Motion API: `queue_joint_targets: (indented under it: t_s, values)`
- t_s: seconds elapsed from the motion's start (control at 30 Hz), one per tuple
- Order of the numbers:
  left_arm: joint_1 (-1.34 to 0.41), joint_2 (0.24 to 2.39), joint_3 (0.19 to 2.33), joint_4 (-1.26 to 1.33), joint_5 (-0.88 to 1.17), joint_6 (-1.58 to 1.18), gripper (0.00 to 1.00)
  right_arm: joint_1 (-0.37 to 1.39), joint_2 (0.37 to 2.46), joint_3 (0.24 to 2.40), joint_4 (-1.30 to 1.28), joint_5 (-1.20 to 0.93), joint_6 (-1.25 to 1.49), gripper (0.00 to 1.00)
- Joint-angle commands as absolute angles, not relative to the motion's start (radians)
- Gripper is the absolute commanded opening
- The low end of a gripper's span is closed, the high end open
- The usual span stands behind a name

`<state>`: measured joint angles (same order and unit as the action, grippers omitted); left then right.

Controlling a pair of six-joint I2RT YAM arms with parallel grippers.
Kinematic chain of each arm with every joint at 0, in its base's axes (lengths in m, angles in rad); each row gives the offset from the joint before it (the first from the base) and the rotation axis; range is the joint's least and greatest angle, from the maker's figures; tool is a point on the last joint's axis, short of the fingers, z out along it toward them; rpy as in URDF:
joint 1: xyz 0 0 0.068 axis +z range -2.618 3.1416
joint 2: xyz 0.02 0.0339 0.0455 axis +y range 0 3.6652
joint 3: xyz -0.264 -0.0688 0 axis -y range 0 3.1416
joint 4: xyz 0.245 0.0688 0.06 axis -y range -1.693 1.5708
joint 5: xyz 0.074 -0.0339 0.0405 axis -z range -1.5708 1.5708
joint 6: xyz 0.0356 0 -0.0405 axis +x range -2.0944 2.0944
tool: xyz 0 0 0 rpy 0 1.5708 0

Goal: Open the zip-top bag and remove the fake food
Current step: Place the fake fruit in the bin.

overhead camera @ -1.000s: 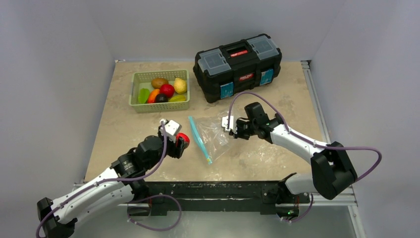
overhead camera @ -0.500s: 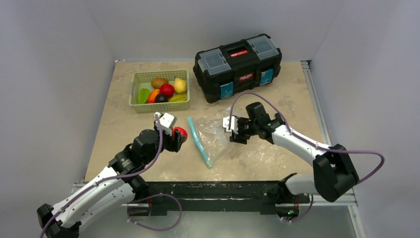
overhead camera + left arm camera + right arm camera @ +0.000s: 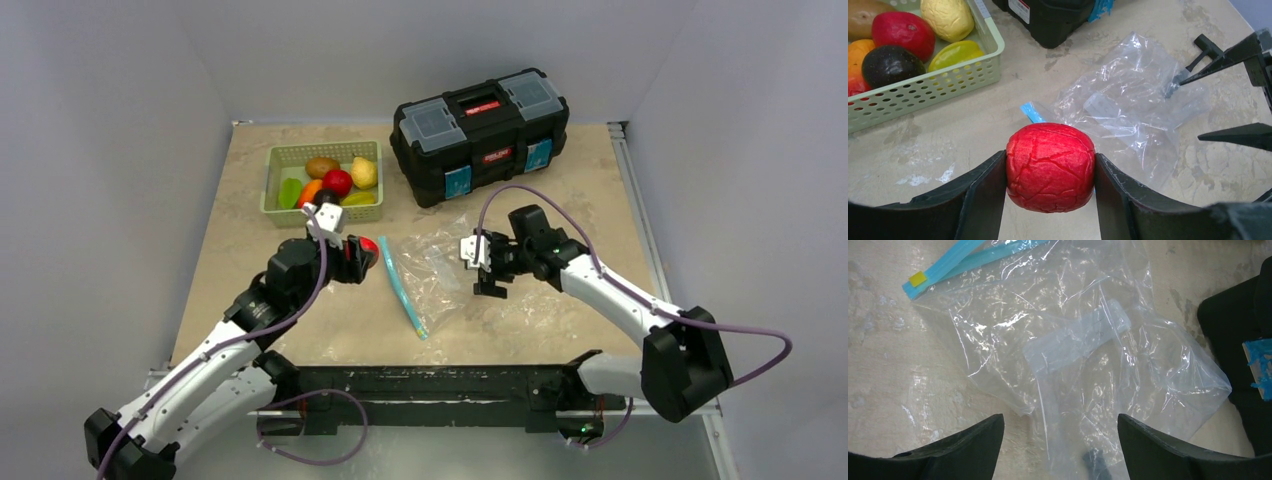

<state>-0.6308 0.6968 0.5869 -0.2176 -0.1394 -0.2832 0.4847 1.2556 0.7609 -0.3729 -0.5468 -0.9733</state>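
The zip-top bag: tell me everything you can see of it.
The zip-top bag is clear, crinkly plastic with a teal-blue zip strip carrying a small yellow tab and a frosted label patch. It lies flat on the table, apparently empty. The right claw hovers open above it; nothing visibly grips it.

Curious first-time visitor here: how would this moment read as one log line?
left gripper: shut on wrinkled red plastic fruit | right gripper: open over clear crinkly zip-top bag | green plastic basket: other fake food
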Motion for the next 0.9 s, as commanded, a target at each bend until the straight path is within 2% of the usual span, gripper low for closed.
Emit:
queue_joint_targets:
  t_s: [0.0,0.87]
  values:
    - [-0.58,0.738,0.657,-0.121,-0.084,-0.314,0.0,0.468,1.222,0.782,-0.415,-0.603,-1.011,0.83]
    - [-0.21,1.117,0.93,-0.035,0.133,-0.312,0.0,0.457,1.203,0.792,-0.443,-0.619,-1.027,0.85]
